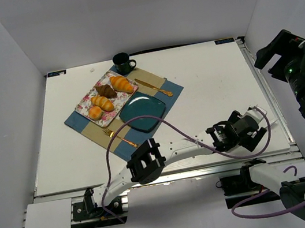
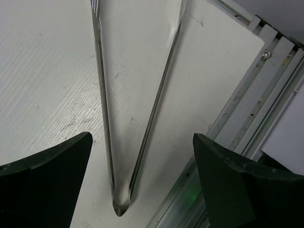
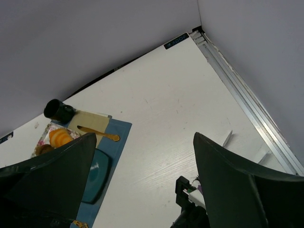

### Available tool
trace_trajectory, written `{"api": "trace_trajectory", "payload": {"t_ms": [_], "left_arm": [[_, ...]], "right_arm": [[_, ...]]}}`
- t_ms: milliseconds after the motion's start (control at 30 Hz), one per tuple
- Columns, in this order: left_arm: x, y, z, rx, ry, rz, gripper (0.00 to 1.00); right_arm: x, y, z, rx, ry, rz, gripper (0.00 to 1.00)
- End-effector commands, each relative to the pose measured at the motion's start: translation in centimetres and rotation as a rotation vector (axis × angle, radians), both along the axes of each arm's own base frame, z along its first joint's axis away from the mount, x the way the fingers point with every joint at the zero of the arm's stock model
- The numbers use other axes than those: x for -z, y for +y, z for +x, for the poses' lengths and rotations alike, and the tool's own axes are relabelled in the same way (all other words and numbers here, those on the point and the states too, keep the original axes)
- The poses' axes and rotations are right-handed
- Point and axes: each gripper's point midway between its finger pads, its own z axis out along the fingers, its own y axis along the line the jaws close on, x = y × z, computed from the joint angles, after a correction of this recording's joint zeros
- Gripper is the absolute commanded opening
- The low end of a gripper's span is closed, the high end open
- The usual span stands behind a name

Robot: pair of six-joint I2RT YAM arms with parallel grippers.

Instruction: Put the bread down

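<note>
By the table's (image 1: 212, 86) right edge, left claw (image 2: 142, 142) gapes over tongs (image 2: 102, 95); right claw (image 3: 145, 142) gapes too.

- A white table (image 1: 213, 92) fills the view.
- A blue placemat (image 1: 172, 91) with tan strips lies askew towards the far left corner.
- A dark green mug (image 1: 123, 63) stands upright at the mat's far corner, near the far edge.
- A gold knife (image 1: 153, 87) lies on the right-hand tan strip.
- A gold fork (image 1: 119, 138) lies on the near tan strip.
</note>
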Motion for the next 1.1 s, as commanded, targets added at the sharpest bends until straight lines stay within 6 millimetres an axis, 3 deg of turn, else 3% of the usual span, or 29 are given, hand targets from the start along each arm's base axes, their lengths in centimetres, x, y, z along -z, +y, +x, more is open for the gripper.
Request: {"api": "trace_trajectory", "payload": {"t_ms": [0, 533, 1067], "left_arm": [[-1.2, -0.7, 0.7, -0.003, -0.013, -0.049, 0.98], [4.0, 0.1, 0.5, 0.036, -0.025, 0.065, 0.98], [6.7, -0.7, 1.4, 0.047, -0.017, 0.081, 0.98]], "right_arm": [[-0.3, 0.0, 0.0, -0.013, -0.021, -0.025, 0.89], [1.9, 0.4, -0.4, -0.028, 0.010, -0.002, 0.89], [2.6, 0.7, 0.0, -0.034, 0.026, 0.010, 0.89]]}}
